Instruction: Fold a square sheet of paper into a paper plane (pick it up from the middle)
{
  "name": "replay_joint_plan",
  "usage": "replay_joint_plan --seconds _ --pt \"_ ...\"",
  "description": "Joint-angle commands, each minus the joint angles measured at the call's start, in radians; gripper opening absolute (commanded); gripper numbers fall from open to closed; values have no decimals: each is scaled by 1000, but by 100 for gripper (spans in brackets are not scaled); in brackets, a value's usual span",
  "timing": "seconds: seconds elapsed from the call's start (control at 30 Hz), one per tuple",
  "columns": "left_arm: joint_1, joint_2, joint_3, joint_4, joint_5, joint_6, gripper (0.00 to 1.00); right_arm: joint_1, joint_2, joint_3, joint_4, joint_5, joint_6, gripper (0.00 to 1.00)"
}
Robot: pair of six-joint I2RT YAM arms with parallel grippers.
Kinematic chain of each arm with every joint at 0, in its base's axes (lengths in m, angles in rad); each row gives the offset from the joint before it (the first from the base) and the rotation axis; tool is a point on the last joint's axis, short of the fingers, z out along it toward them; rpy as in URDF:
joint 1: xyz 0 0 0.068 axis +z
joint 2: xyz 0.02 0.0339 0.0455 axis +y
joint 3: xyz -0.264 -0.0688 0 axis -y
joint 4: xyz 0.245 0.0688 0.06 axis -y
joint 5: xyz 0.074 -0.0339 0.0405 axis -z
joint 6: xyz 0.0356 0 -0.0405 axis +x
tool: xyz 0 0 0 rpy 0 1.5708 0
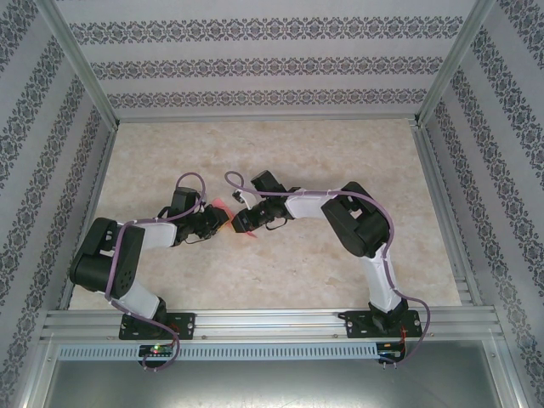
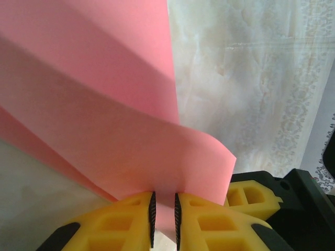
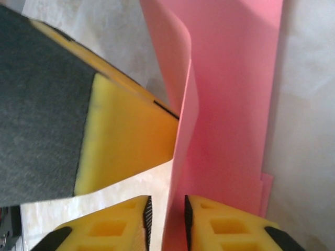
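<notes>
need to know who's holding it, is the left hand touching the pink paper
Touching: left wrist view shows the paper pinched between the left hand's pads.

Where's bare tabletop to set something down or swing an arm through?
Free: the far table strip along the back wall, the right side between the right arm and rail, and the near strip between the bases. Crowded: centre-left, where the left gripper and right gripper meet at the pink paper.

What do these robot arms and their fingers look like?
The left arm and right arm have chunky black joints and white links, each trailed by a lilac cable. Their fingers are yellow blocks with cut-out windows and black ribbed pads.
</notes>
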Motion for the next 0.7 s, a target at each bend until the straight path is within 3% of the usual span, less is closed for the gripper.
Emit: replay_joint_plan --seconds 0.0,0.37,0.67 --pt "3 17 10 -1 -24 22 21 1 -55 10 -74 21 -87 30" --pt "5 44 24 -17 -22 22 21 3 -117 -8 -184 88 -276 36" --pt "5 43 30 -27 -18 27 21 7 -95 15 -248 107 -335 33"
